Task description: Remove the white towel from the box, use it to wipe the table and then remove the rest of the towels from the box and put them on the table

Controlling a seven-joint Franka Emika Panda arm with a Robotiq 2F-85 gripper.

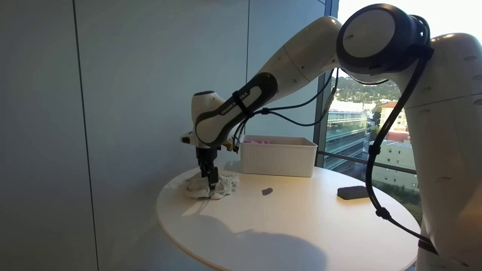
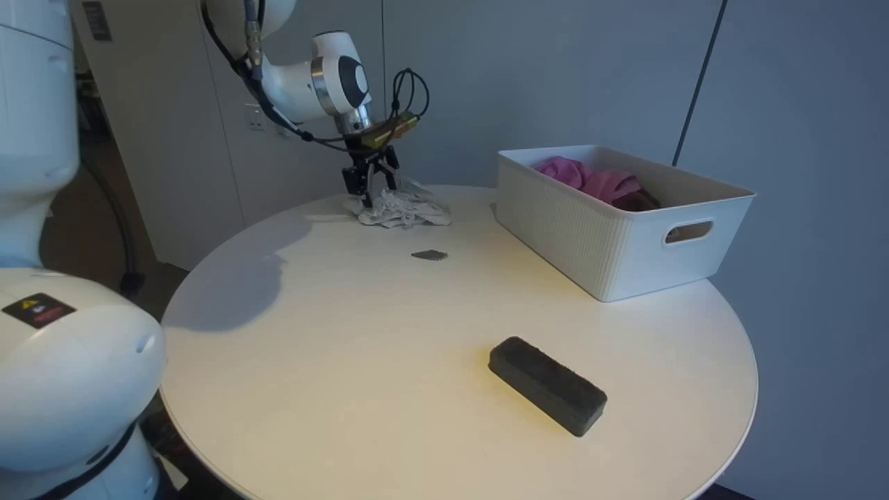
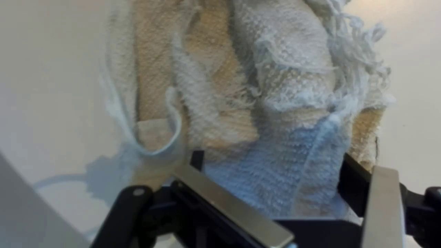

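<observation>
The white towel (image 1: pixel 228 184) lies crumpled on the round white table (image 1: pixel 286 214), near its edge by the wall. It also shows in an exterior view (image 2: pixel 413 212) and fills the middle of the wrist view (image 3: pixel 293 69). My gripper (image 3: pixel 274 172) points down at the towel, its fingers wide apart with towel cloth between them. In both exterior views the fingertips (image 2: pixel 380 196) are down at the towel. The white ribbed box (image 2: pixel 555 226) stands on the table. A pink towel (image 2: pixel 604 182) and a dark brown towel (image 2: pixel 639 201) show inside it; its bottom is hidden.
A black block (image 2: pixel 549 385) lies on the table, away from the towel. A small flat grey piece (image 2: pixel 429 255) lies between towel and block. A wall stands close behind the towel and box. A window (image 1: pixel 346 128) is beyond the table.
</observation>
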